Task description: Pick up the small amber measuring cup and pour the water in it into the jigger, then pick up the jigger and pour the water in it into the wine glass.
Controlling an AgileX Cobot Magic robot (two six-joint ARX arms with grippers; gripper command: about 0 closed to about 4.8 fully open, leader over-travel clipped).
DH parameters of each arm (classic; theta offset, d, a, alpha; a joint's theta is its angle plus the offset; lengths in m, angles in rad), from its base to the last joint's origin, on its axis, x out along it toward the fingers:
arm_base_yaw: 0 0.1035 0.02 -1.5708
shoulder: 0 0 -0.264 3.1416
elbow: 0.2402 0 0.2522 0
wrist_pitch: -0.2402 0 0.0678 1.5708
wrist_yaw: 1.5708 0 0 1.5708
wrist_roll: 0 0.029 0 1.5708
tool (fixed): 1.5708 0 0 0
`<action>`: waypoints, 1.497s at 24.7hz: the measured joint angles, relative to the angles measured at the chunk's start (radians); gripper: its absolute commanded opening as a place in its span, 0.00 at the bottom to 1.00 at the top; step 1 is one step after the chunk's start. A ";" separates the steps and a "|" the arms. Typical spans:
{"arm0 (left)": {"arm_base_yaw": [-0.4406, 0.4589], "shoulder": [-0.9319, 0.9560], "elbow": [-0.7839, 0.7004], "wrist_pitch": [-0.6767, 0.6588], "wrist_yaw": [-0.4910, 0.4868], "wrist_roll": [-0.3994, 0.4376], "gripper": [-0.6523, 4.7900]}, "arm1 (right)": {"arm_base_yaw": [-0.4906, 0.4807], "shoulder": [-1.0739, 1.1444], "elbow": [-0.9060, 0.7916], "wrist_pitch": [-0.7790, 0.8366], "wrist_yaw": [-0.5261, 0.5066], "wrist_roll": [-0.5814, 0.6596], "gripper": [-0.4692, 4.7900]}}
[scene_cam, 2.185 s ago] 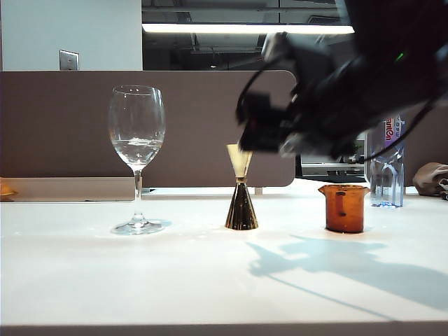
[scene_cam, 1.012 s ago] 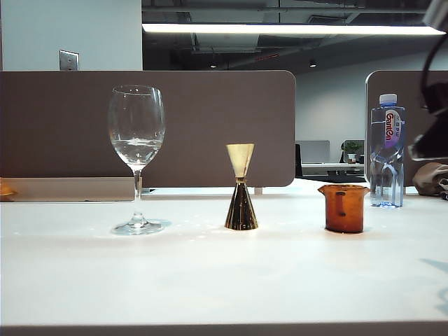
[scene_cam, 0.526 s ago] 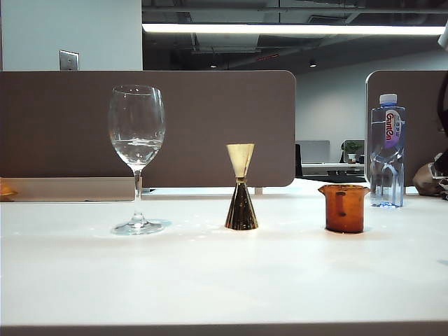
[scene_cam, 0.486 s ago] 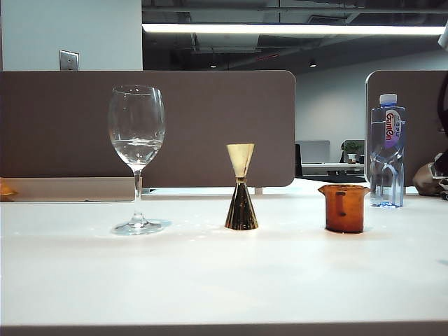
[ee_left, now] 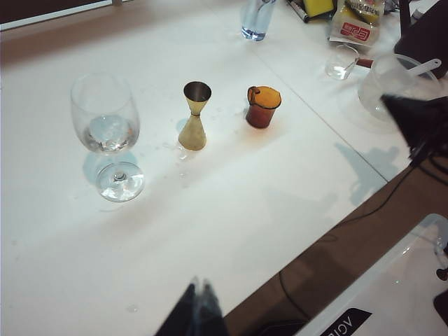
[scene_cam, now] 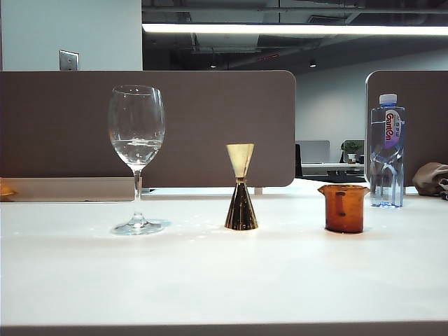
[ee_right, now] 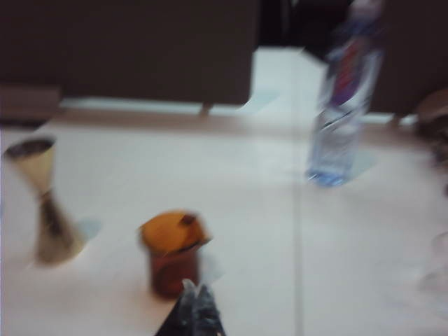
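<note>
White table (scene_cam: 210, 280) carries all three vessels upright in a row, each well apart from the next.

Wine glass (scene_cam: 136, 157): tallest item, at the left end in the exterior view. Clear water (scene_cam: 137, 150) sits in the lower part of the bowl.

Jigger (scene_cam: 241, 187): middle of the row, pale gold upper cone over a darker lower cone. The left wrist view looks into the top cone, which reads dark; whether any liquid is left cannot be told.

Small amber measuring cup (scene_cam: 344, 208): right end, handle facing away from the exterior camera, translucent brown. Contents cannot be told. A clear plastic bottle (scene_cam: 387, 150) stands behind it, not part of the task.

Left gripper (ee_left: 197, 311): tips pressed together, holding nothing, hanging high over the near table edge, well apart from the vessels.

Right gripper (ee_right: 195, 310): also closed and empty, just short of the amber cup in its blurred wrist view.

Judgement: water in the glass, both other vessels set down, no hand on anything. Both pours look done; nothing obvious is left.
</note>
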 measured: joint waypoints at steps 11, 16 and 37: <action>0.000 0.000 0.000 0.000 0.000 0.000 0.12 | -0.235 -0.158 -0.006 -0.063 -0.003 -0.016 0.09; 0.000 0.000 0.000 0.000 0.000 0.000 0.12 | -0.280 -0.188 -0.066 -0.082 -0.011 -0.018 0.09; 0.000 0.000 0.000 0.000 0.000 0.000 0.12 | -0.286 -0.257 -0.124 -0.293 -0.080 -0.021 0.09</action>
